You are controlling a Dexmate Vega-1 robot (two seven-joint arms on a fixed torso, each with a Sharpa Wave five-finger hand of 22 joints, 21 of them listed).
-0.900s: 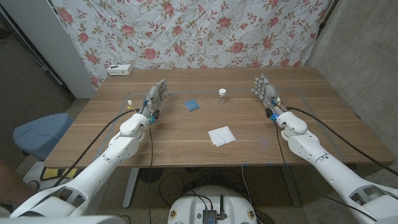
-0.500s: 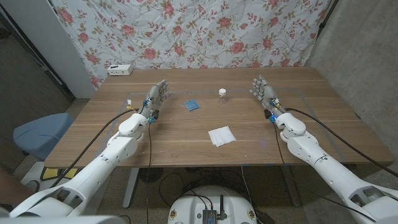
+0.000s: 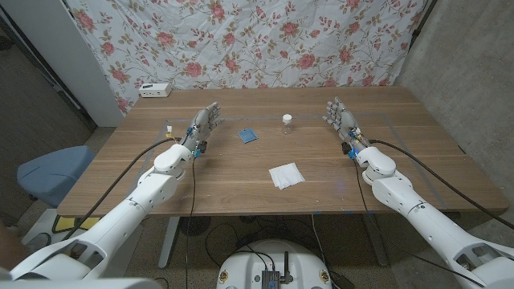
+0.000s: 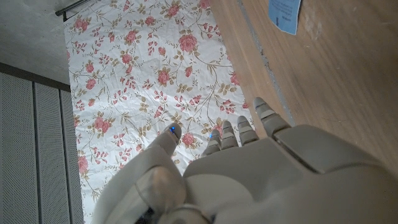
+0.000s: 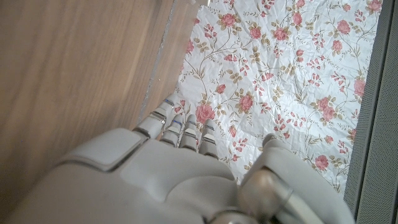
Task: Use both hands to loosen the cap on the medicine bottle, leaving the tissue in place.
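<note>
A small clear medicine bottle (image 3: 287,121) with a white cap stands upright at the table's far middle. A white tissue (image 3: 287,175) lies nearer the front, in line with it. My left hand (image 3: 204,122) stands at the far left with its fingers apart, holding nothing. My right hand (image 3: 341,117) stands at the far right, open too, well to the right of the bottle. The left hand's back (image 4: 261,174) and the right hand's back (image 5: 168,174) show against the table and the flowered cloth.
A blue card (image 3: 248,136) lies between my left hand and the bottle, also seen as a blue card (image 4: 285,14) in the left wrist view. A white box (image 3: 155,89) sits at the far left corner. A flowered cloth (image 3: 257,40) hangs behind the table (image 3: 241,189).
My left hand has shifted slightly farther and to the right. The right hand, bottle and tissue have not moved.
</note>
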